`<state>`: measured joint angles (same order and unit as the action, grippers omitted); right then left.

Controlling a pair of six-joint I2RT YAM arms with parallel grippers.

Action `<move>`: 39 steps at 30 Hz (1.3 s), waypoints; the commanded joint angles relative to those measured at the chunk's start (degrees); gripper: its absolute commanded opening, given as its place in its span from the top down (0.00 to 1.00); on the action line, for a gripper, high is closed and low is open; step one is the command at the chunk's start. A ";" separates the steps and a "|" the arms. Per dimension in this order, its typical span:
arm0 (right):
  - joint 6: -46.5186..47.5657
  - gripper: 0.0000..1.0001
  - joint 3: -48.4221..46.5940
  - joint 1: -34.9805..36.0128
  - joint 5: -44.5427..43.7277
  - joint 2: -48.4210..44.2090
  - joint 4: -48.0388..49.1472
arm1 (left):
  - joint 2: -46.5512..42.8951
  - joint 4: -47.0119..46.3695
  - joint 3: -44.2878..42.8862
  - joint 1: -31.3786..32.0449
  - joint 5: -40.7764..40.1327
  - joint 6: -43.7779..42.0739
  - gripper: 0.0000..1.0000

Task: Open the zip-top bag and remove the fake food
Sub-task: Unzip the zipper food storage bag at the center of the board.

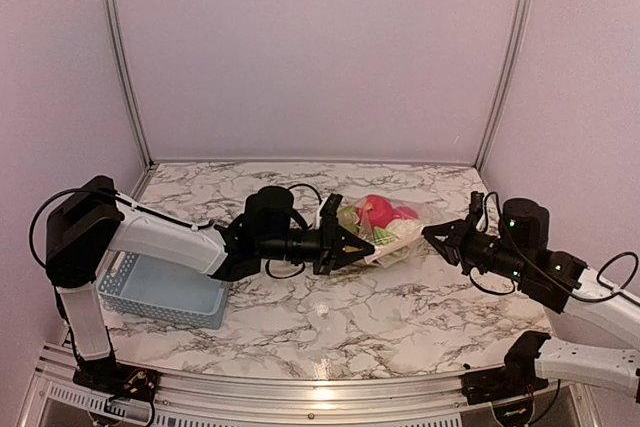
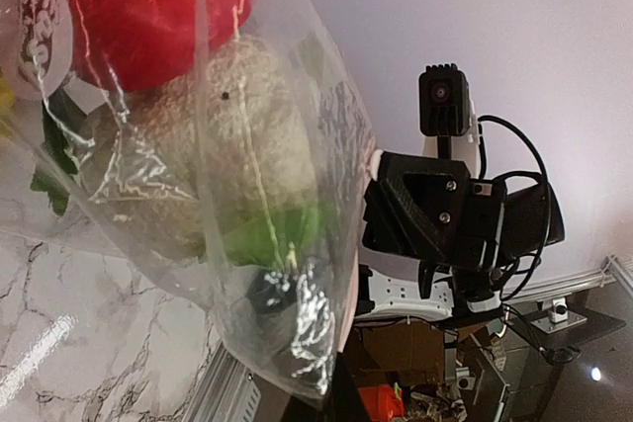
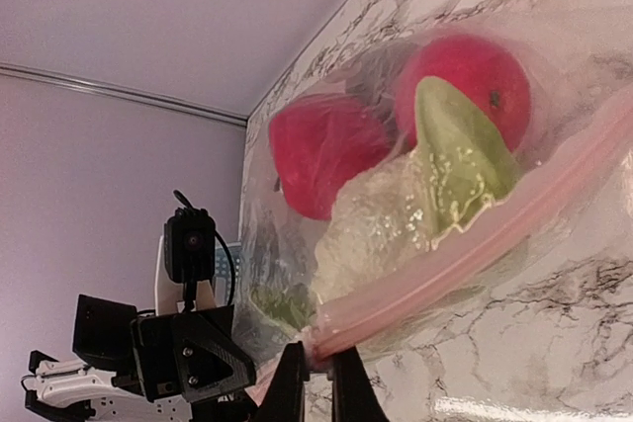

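Mid-table, our left gripper (image 1: pixel 362 242) and right gripper (image 1: pixel 430 234) pinch opposite ends of the zip-top bag (image 1: pixel 398 243). Red apples (image 1: pixel 378 210) and cabbage (image 3: pixel 376 224) are inside. Blue basket (image 1: pixel 160 292) sits far left.

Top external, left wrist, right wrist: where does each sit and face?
Top external: above and behind the bases, facing the table; both arms show.
Left wrist: looks through the zip-top bag at the right gripper.
Right wrist: faces the left gripper; own fingers pinch the bag's seal.
Shared: bag, red apples.
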<state>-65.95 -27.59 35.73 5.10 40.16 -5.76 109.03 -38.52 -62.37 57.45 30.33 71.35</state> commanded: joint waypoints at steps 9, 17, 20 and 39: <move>12.08 1.00 -13.45 -10.50 -3.01 7.52 -5.09 | -6.59 3.99 4.73 -1.51 -1.15 -1.15 1.00; 16.86 1.00 -20.31 -17.85 0.87 11.68 -5.51 | -8.54 4.53 5.12 -1.98 -1.51 -1.08 1.00; 18.26 1.00 -23.26 -19.63 1.23 13.20 -5.64 | -8.96 5.21 4.27 -1.99 -1.63 -1.13 1.00; 24.83 1.00 -38.25 -25.47 4.81 22.35 -7.26 | -9.78 7.82 0.43 0.82 -3.21 -0.89 1.00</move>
<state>-43.92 -59.77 13.54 16.10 62.33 -16.80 100.57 -34.54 -61.12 56.25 24.84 71.11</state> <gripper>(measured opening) 0.058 0.007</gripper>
